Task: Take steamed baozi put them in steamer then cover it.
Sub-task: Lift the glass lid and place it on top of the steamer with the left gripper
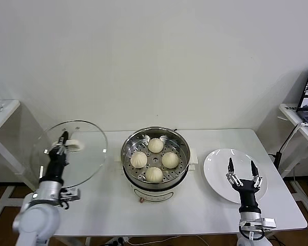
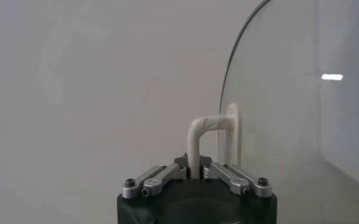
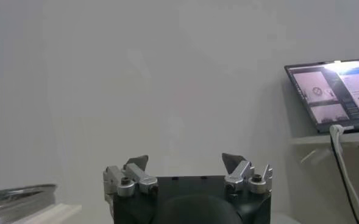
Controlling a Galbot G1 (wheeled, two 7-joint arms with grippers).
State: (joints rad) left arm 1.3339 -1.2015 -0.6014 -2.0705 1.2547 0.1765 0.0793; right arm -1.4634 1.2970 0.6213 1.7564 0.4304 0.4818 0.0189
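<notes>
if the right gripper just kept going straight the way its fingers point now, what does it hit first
Probably nothing close. The right gripper is open over the empty white plate, with its fingers aimed away from the robot. Its wrist view shows only the bare wall ahead; the laptop sits off to one side. Depth is unclear.

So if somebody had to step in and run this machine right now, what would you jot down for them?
Left gripper: shut on the white handle of the glass lid, holding the lid tilted up over the table, to the left of the steamer.
Right gripper: open, holding nothing, over the white plate.
Baozi: all four sit on the perforated tray inside the steamer.
Done: plate has no buns on it, steamer loaded, lid picked up.
Left: bring the lid over the steamer, lower it onto the rim, let go.
</notes>
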